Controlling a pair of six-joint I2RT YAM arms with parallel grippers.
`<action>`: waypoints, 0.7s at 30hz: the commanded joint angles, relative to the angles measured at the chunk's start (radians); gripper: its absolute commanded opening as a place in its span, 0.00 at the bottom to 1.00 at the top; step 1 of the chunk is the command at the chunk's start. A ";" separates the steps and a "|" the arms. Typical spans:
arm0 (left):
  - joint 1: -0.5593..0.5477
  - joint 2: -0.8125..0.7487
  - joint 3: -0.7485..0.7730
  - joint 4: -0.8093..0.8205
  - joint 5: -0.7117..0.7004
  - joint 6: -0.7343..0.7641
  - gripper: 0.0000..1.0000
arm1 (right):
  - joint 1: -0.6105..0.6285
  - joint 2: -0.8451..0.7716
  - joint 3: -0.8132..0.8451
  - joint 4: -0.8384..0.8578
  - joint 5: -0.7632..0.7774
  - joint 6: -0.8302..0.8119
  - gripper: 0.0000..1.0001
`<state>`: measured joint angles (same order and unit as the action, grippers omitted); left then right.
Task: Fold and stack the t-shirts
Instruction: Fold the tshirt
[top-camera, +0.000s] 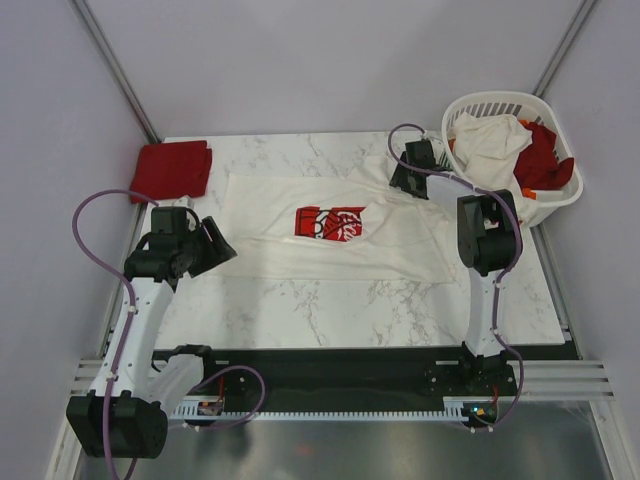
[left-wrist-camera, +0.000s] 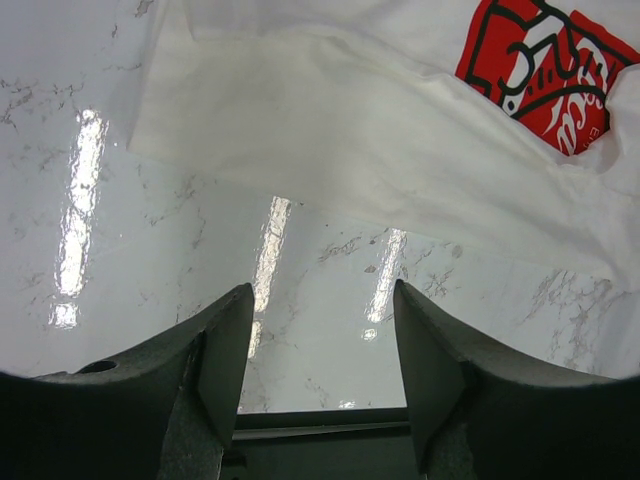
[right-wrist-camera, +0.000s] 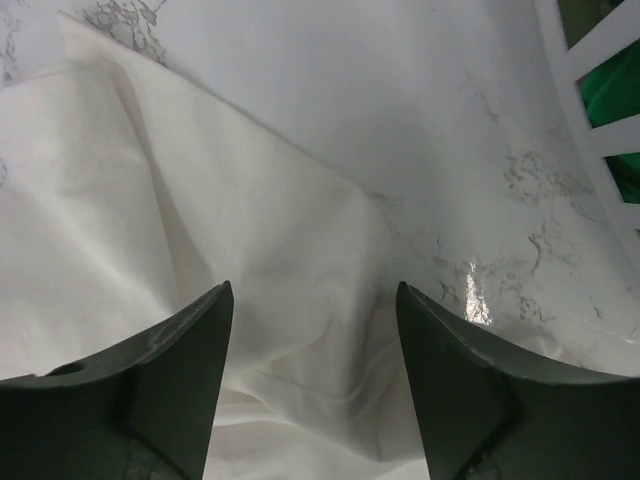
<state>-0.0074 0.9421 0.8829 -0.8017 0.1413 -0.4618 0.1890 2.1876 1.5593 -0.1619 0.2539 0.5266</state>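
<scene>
A cream shirt (top-camera: 270, 210) lies spread on the marble table (top-camera: 300, 310). It is just ahead of the left gripper (left-wrist-camera: 322, 295) and under the right gripper (right-wrist-camera: 315, 290). Both grippers gape wide and hold nothing. A basket (top-camera: 497, 97) sits right of the right gripper, and a folded red shirt (top-camera: 172, 168) lies beyond the left.

Bare marble table (top-camera: 330, 310) lies open near-side of the spread cream t-shirt (top-camera: 400, 250). Laundry basket (top-camera: 556, 203) blocks its far right; folded red t-shirt (top-camera: 172, 168) its far left.
</scene>
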 joint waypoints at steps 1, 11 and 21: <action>0.006 -0.008 -0.002 0.032 0.012 0.040 0.65 | -0.014 0.009 0.065 -0.071 0.036 -0.010 0.76; 0.006 -0.011 -0.002 0.030 0.009 0.038 0.65 | -0.013 0.243 0.531 -0.151 -0.011 -0.050 0.77; 0.006 0.003 -0.002 0.032 0.004 0.037 0.65 | 0.001 0.434 0.728 -0.192 -0.131 -0.062 0.80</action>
<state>-0.0074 0.9424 0.8829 -0.7975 0.1410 -0.4618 0.1814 2.5980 2.2414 -0.3099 0.1730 0.4786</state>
